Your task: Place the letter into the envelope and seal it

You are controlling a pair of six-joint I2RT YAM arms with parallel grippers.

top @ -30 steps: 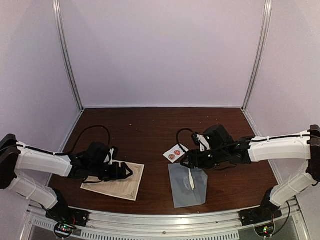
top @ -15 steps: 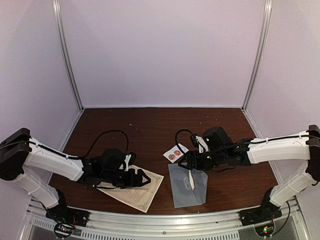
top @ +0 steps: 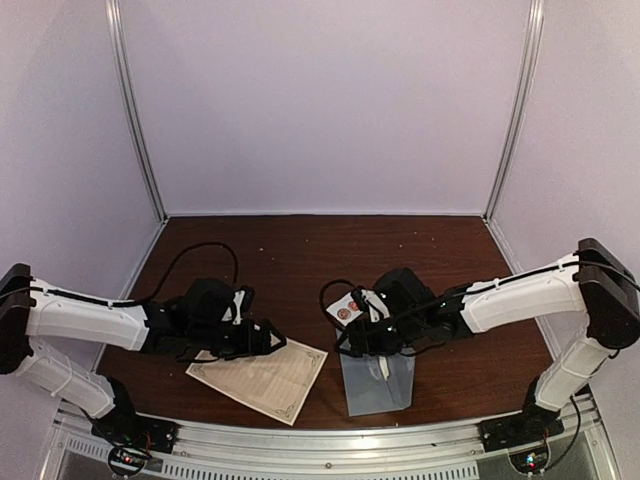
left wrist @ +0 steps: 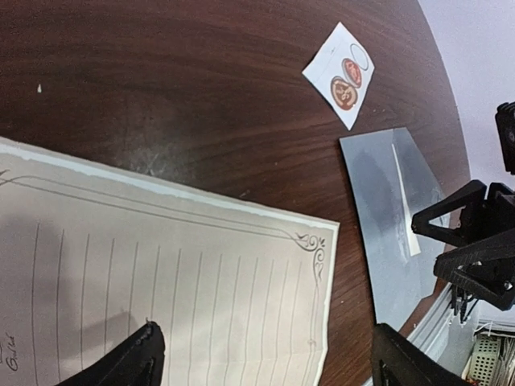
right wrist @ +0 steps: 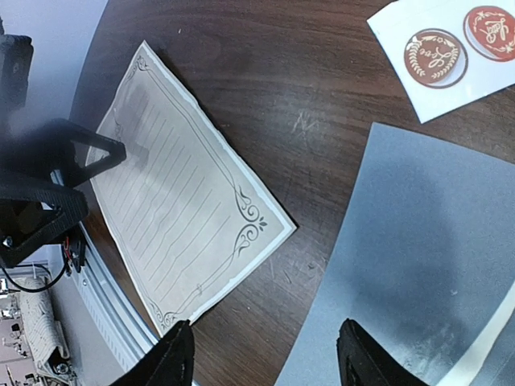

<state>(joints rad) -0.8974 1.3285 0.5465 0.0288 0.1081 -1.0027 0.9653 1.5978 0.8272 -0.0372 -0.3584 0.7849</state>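
Left pincer (left wrist: pixel 264 354) stands with its jaws spread wide and nothing between them, low over the letter (top: pixel 262 380). Its tips do not touch the paper. The letter is a cream lined sheet with an ornamental border. It lies flat and unfolded on the dark wooden desk (top: pixel 300 250), turned at an angle, near the front edge and left of the middle.

The right pincer (right wrist: pixel 264 338) is also parted and grips nothing. It hangs above the far left part of the envelope (top: pixel 378 380), with one finger over grey-blue paper and the other over bare wood. The envelope lies flat near the front edge, right of the middle, and a thin white strip runs across its face. A stretch of bare desk separates it from the letter, which is wholly outside it.

A small white card with two red round stickers (right wrist: pixel 438 56) lies just beyond the envelope's far left corner, close to it but apart.
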